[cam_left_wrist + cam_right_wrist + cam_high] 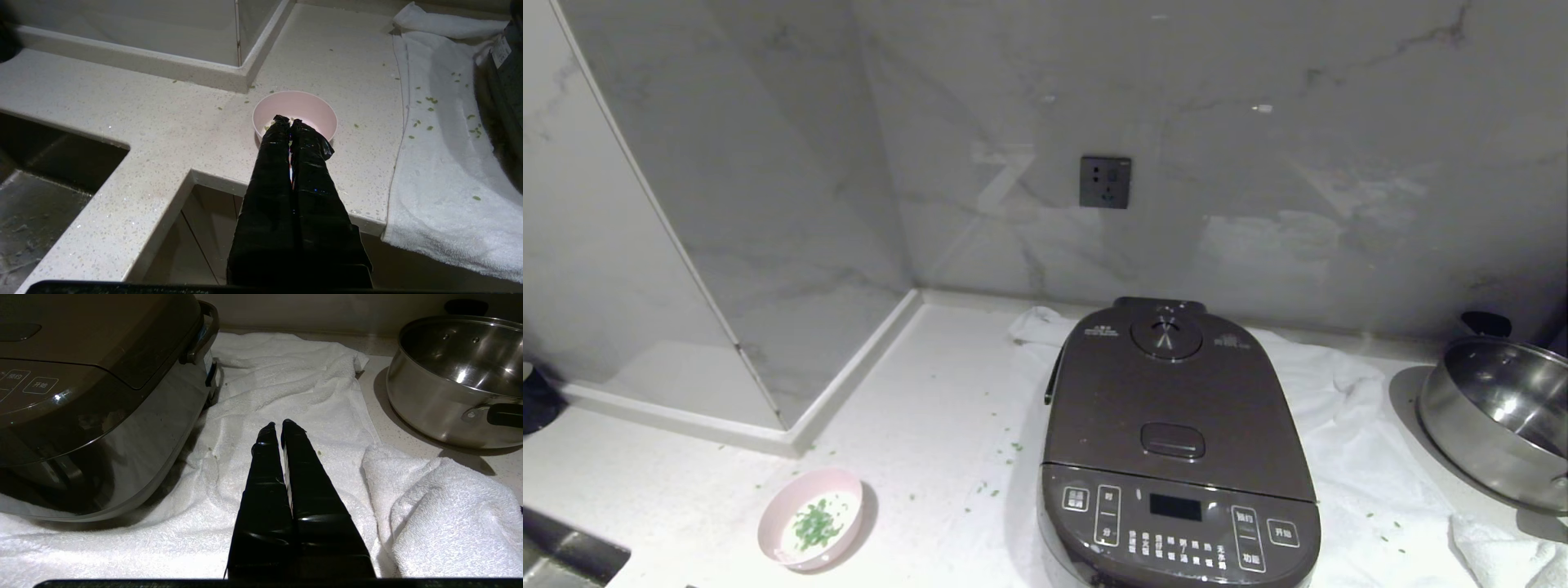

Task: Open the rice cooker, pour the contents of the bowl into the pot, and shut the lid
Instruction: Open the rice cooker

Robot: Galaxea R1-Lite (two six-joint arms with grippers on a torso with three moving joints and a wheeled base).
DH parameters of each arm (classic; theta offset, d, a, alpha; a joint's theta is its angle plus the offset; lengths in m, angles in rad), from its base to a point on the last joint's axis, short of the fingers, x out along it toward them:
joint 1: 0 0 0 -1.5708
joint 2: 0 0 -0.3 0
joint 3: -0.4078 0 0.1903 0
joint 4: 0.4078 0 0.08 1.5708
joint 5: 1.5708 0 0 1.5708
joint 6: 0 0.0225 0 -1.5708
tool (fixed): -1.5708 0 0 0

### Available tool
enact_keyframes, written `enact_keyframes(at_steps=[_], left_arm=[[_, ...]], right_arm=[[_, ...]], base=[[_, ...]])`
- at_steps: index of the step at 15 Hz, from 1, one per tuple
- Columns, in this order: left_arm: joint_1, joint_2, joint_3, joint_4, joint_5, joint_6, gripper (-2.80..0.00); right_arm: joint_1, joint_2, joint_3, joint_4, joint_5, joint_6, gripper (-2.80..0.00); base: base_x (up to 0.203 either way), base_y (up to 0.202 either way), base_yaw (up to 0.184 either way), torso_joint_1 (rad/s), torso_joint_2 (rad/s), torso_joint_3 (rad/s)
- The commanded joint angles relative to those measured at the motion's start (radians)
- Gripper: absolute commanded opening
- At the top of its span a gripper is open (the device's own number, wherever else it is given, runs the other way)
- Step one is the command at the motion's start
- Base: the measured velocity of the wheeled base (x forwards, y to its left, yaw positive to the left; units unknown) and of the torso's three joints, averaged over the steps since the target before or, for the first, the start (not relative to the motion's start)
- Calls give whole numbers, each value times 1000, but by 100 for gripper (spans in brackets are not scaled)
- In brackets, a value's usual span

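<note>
**Speckled counter holds towel, bowl and pan**

A pale speckled counter (931, 408) runs along a marble wall. A white towel (1356, 457) is spread over its right half, with the cooker (1176, 441) standing on it. A pink bowl (810, 518) sits at the left, a steel pan (1494, 416) at the right. Green bits (995, 491) dot the surface.

It was a home kitchen: a speckled countertop (915, 425), marble-look walls, a wall socket (1105, 182) at twelve o'clock, a steel pan (1494, 408) at three.
</note>
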Motion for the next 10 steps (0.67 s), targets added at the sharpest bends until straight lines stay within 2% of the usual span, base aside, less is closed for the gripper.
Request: enact_keyframes(at_steps=[1, 10], left_arm=[[0, -2, 0, 1, 0, 0, -280], [0, -2, 0, 1, 2, 0, -280]], right_arm=[[0, 2, 0, 1, 0, 0, -280], [0, 0, 0, 1, 0, 0, -280]], base=[[0, 0, 0, 0, 0, 0], [0, 0, 0, 0, 0, 0]])
